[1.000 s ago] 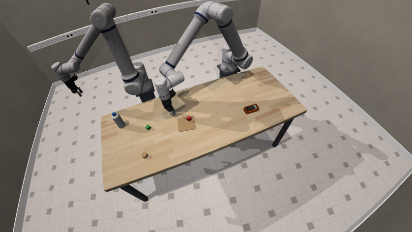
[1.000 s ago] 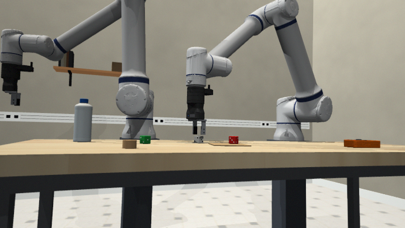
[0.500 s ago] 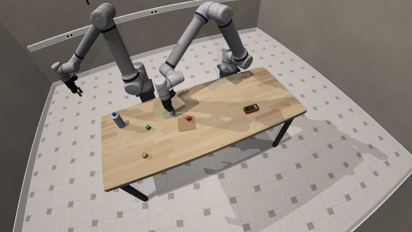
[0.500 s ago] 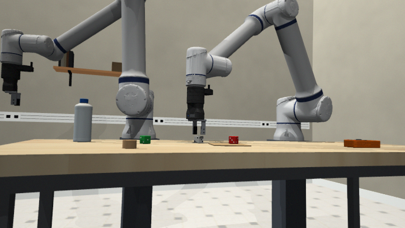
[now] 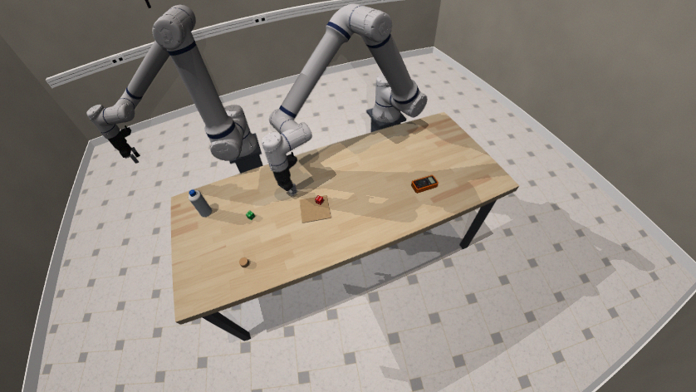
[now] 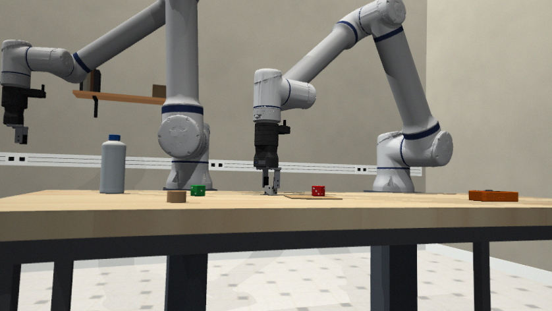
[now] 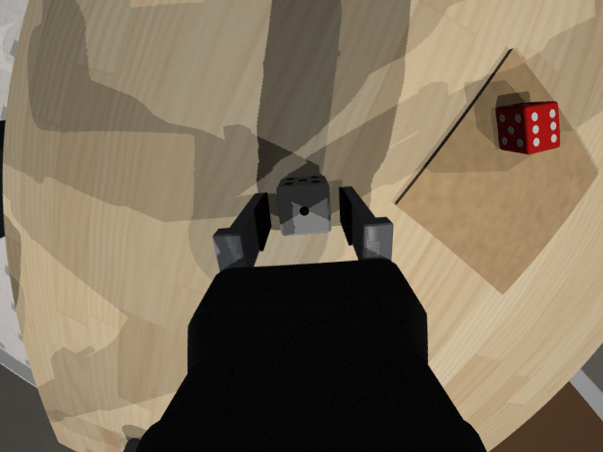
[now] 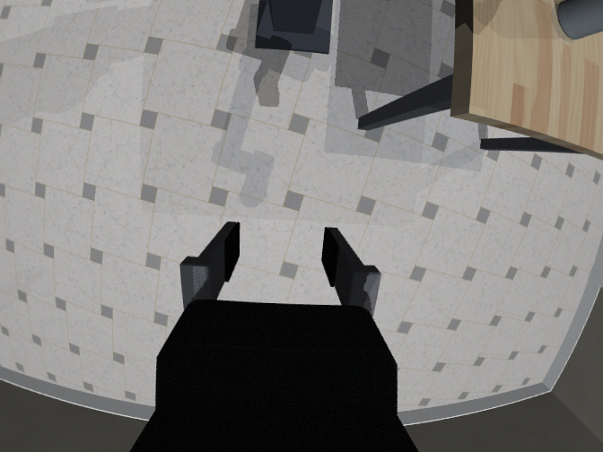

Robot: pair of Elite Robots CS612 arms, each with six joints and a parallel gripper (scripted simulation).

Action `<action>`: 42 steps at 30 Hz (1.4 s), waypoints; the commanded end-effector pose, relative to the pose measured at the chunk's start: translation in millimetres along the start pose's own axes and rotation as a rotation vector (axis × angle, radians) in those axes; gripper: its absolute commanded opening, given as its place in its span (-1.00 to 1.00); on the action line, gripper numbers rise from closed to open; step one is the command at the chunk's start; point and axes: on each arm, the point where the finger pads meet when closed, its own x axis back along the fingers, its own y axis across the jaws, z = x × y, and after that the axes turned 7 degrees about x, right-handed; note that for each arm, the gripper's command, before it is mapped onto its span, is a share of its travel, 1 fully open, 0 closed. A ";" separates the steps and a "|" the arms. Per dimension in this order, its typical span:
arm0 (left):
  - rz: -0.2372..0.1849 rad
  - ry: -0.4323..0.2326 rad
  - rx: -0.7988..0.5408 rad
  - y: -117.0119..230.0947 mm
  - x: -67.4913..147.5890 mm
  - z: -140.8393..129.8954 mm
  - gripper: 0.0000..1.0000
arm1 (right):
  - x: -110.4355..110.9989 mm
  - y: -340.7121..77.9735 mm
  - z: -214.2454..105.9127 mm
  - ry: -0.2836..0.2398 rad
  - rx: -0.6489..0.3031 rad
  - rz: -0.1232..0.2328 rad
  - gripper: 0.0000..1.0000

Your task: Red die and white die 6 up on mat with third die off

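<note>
The white die (image 7: 305,224) (image 6: 269,190) sits on the table between the fingers of my left gripper (image 7: 304,207) (image 6: 271,184) (image 5: 291,190), which is open with a gap on both sides. Its top shows a single pip. The red die (image 7: 541,127) (image 5: 319,199) (image 6: 318,190) lies flat on the brown mat (image 7: 492,233) (image 5: 311,215) (image 6: 296,197) with 6 on top. The green die (image 5: 249,214) (image 6: 197,190) stands on the table off the mat. My right gripper (image 8: 281,241) (image 6: 21,136) is open and empty, high above the floor beyond the table's end.
A grey bottle (image 5: 199,204) (image 6: 112,167) with a blue cap stands near the green die. A small wooden disc (image 5: 243,262) (image 6: 176,196) lies toward the front edge. An orange multimeter (image 5: 424,183) (image 6: 493,196) lies beyond the mat, on the opposite side from the bottle.
</note>
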 end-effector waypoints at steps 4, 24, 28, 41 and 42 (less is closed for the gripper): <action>0.001 -0.002 0.000 -0.3 -9.3 -0.9 0.74 | 1.0 -0.3 -0.7 -0.002 0.000 0.001 1.00; 0.001 -0.002 0.000 -0.3 -20.4 -1.0 0.74 | 1.0 -0.3 -0.7 -0.002 0.000 0.001 1.00; 0.001 -0.002 0.000 -0.3 -20.4 -1.0 0.74 | 1.0 -0.3 -0.7 -0.002 0.000 0.001 1.00; 0.001 -0.002 0.000 -0.3 -20.4 -1.0 0.14 | 1.0 -0.3 -0.7 -0.002 0.000 0.001 1.00; 0.001 -0.002 0.000 -0.3 -20.4 -1.0 0.14 | 1.0 -0.3 -0.7 -0.002 0.000 0.001 1.00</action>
